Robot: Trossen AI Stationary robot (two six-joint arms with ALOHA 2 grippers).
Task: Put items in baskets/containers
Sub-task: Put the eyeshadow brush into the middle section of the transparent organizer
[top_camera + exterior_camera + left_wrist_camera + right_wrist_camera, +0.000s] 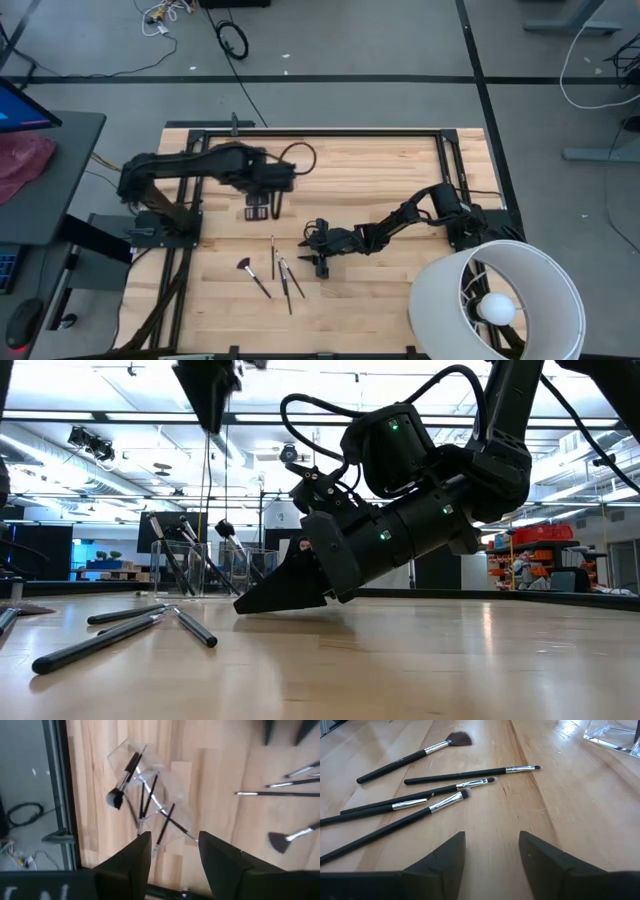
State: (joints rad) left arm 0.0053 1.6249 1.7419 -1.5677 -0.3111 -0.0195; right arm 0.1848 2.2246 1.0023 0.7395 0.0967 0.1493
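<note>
A small clear container (150, 805) stands on the table with several dark makeup brushes leaning in it, bristle tips up; it also shows in the low view (195, 565). My left gripper (172, 852) hangs open above it (276, 190), holding nothing. Several more brushes (445, 782), one of them fan-shaped (420, 754), lie flat on the wood nearer the front (275, 268). My right gripper (492, 850) stands open low over the table just right of them (320, 262), fingers pointing at them, nothing between.
A big white lamp shade (500, 300) stands at the table's near right corner. A black metal frame (320, 132) runs along the table's far and side edges. Bare wood lies between the container and the loose brushes.
</note>
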